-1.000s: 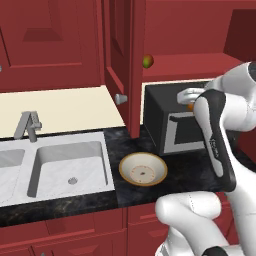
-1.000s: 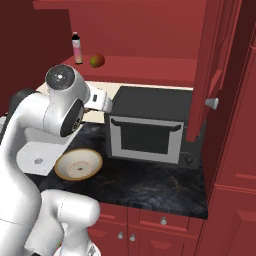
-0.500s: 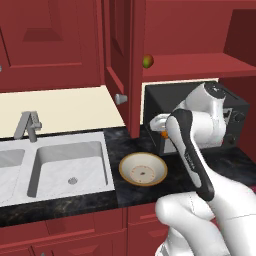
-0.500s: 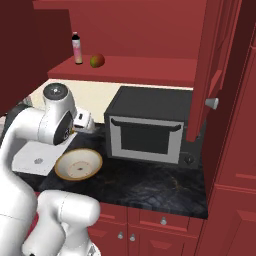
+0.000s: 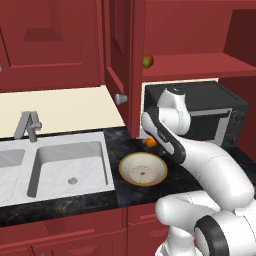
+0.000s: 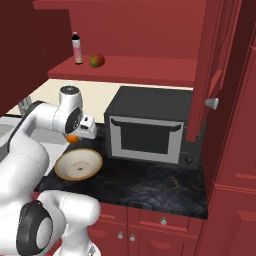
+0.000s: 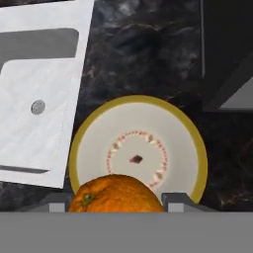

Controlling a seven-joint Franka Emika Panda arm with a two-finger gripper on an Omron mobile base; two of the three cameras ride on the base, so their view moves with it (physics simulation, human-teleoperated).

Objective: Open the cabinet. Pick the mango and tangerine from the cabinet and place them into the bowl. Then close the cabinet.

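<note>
Above the bowl (image 7: 137, 157), we are seeing the gripper (image 6: 75, 137) grasping the tangerine (image 7: 115, 193) between its fingers, hanging just over the bowl's back rim. That bowl is sitting on the dark counter (image 6: 145, 182) between the sink (image 5: 70, 165) and the microwave (image 6: 150, 125), close to the counter's front edge. Up in the cabinet (image 6: 150, 30), whose doors are standing open, the mango (image 6: 97, 60) is resting on the shelf near its front edge, just beside a small bottle (image 6: 77, 48).

Glossy white rounded arm (image 5: 210, 165), dark joint rings.
</note>
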